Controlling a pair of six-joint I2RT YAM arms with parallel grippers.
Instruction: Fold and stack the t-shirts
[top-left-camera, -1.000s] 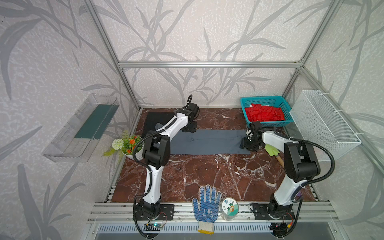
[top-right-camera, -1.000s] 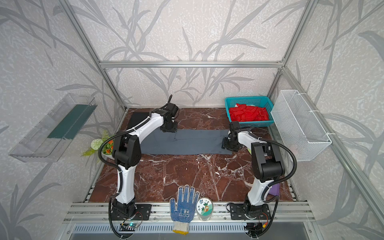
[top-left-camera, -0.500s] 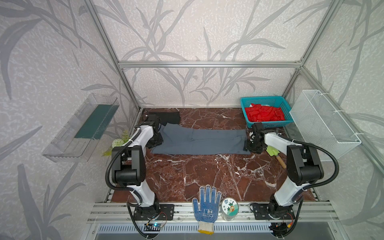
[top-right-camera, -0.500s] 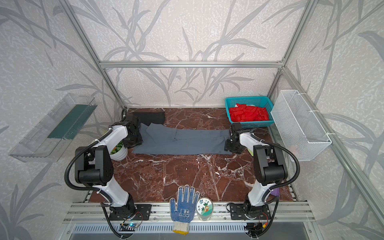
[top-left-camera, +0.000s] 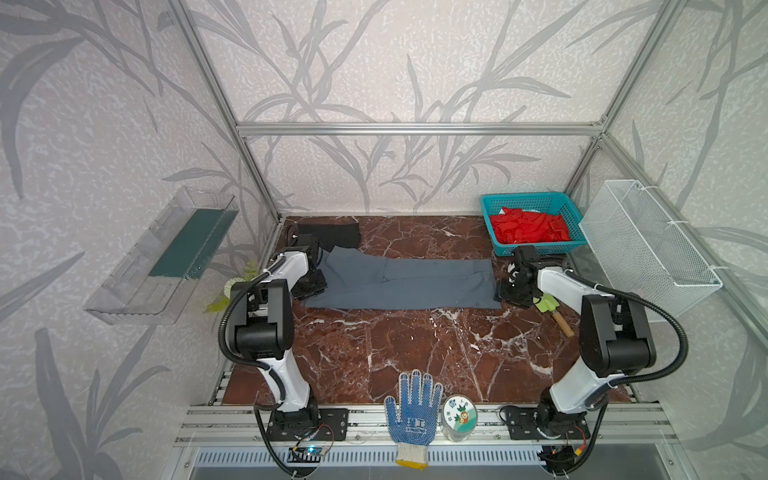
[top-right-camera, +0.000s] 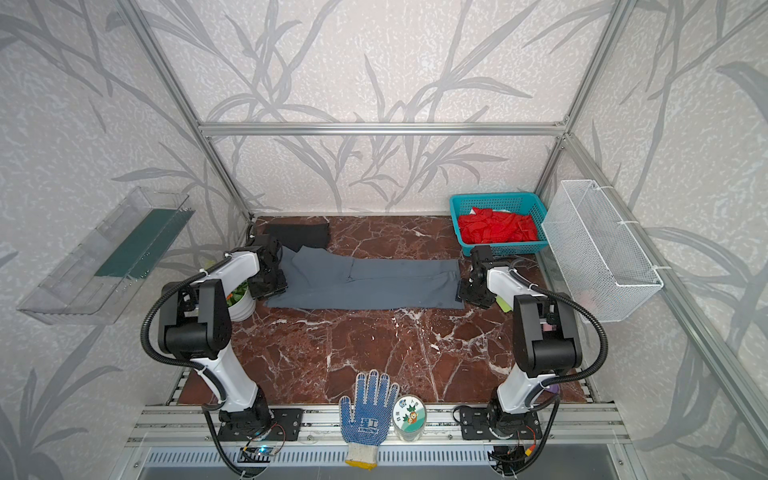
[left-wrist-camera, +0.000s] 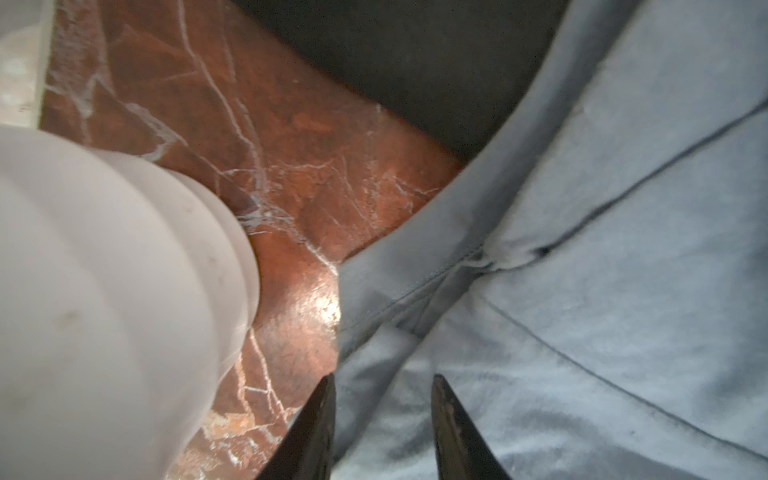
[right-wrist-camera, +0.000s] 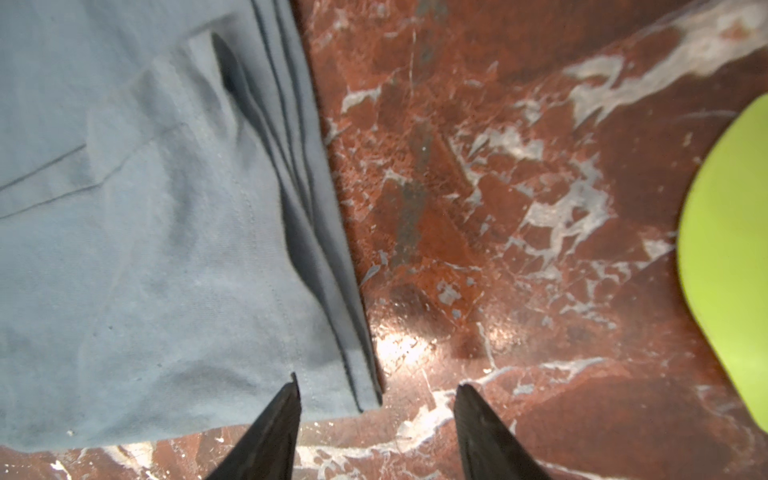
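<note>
1. At the front rail: dotted glove (top-left-camera: 413, 409), blue printed mark unreadable; round tin (top-left-camera: 459, 415), lid lettering too small.
2. Mid-table, grey t-shirt (top-left-camera: 399, 282) lies folded long; black t-shirt (top-left-camera: 332, 235) just behind its left end.
3. Left gripper (left-wrist-camera: 383, 378) fingers apart over grey edge, white pot (left-wrist-camera: 104, 291) beside; right gripper (right-wrist-camera: 379, 382) spread astride the right-end edge.
</note>
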